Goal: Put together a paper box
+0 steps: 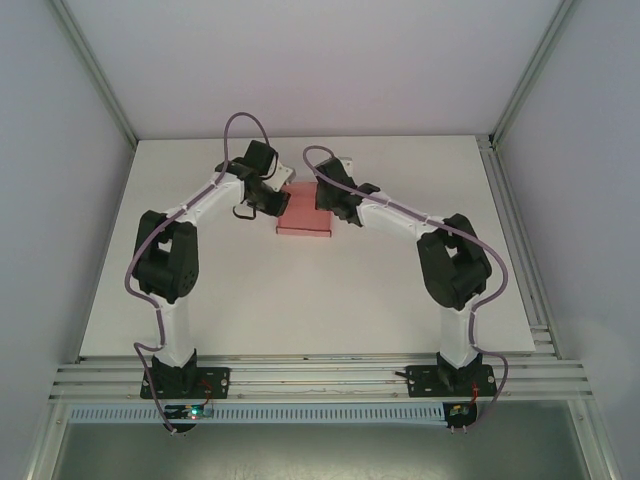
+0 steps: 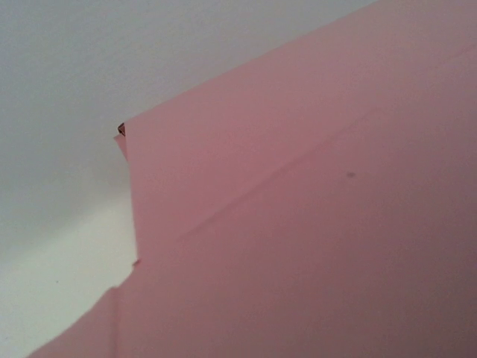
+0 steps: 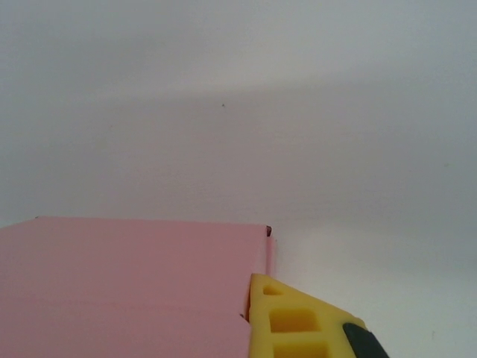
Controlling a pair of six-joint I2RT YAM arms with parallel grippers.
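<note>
Left gripper (image 1: 268,197) and right gripper (image 1: 326,198) sit closed at either side of the pink paper box (image 1: 305,220), just above mid-frame. It looks partly folded; flaps seemingly remain to tuck

White, flat worktop (image 1: 300,300) carries one pink paper box (image 1: 305,215) at its far middle, about midway between the side edges.

Probably a robotics lab test cell: a bare white counter (image 1: 300,300) boxed in by plain white panels (image 1: 320,60) and aluminium framing (image 1: 320,378), with the left arm (image 1: 165,270) and right arm (image 1: 455,270) bolted to it.
</note>
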